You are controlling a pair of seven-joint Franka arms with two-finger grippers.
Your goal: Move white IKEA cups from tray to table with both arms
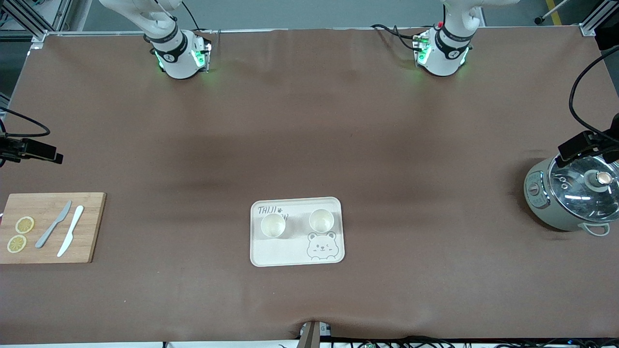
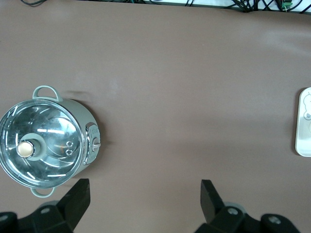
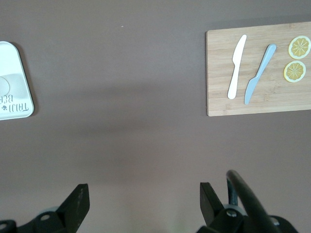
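Two white IKEA cups (image 1: 273,225) (image 1: 321,220) stand upright side by side on the pale bear tray (image 1: 296,261) in the middle of the table, nearer the front camera. Both arms rise from their bases, left (image 1: 442,53) and right (image 1: 176,53), out of the front view. My left gripper (image 2: 144,194) is open and empty, high over bare table between the pot and the tray's edge (image 2: 305,121). My right gripper (image 3: 144,196) is open and empty, high over bare table between the tray (image 3: 14,63) and the cutting board.
A grey-green pot with a glass lid (image 1: 573,195) (image 2: 46,143) stands at the left arm's end. A wooden cutting board (image 1: 51,227) (image 3: 257,68) with two knives and two lemon slices lies at the right arm's end. My black grippers with their cables hang at both sides of the front view.
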